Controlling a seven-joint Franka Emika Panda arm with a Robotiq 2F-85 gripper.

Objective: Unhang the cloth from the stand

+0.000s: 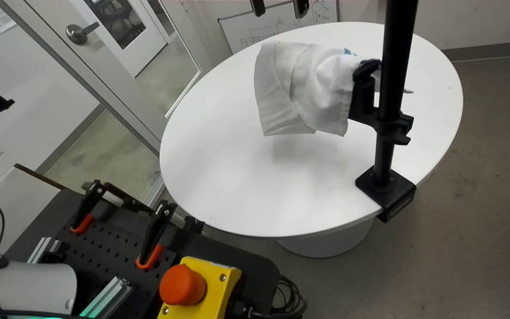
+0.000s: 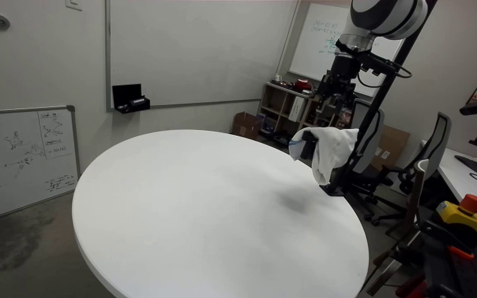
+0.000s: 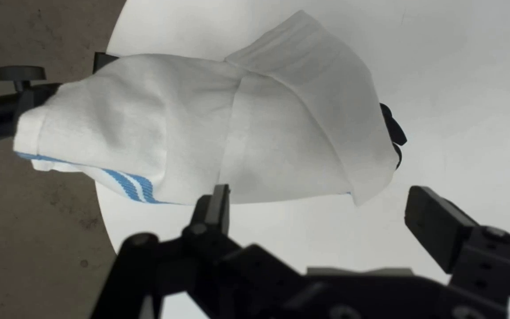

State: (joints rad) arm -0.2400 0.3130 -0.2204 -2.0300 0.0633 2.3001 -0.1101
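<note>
A white cloth with blue stripes hangs over a black arm of the stand, above the table; it shows in both exterior views (image 1: 303, 88) (image 2: 334, 149) and in the wrist view (image 3: 259, 128). The stand is a black pole (image 1: 390, 88) (image 2: 378, 101) clamped at the table edge. Most of its side arm is under the cloth; a black tip pokes out in the wrist view (image 3: 394, 128). My gripper (image 3: 319, 195) is open and empty. It is above the cloth, apart from it, in both exterior views (image 1: 280, 9) (image 2: 331, 105).
The round white table (image 1: 219, 177) (image 2: 205, 231) lies below the cloth. The pole's clamp base (image 1: 385, 188) sits on its edge. A dark cart with clamps (image 1: 148, 235) and a yellow emergency-stop box (image 1: 210, 283) stands beside the table. Chairs (image 2: 433, 145) and shelves (image 2: 288, 105) are behind.
</note>
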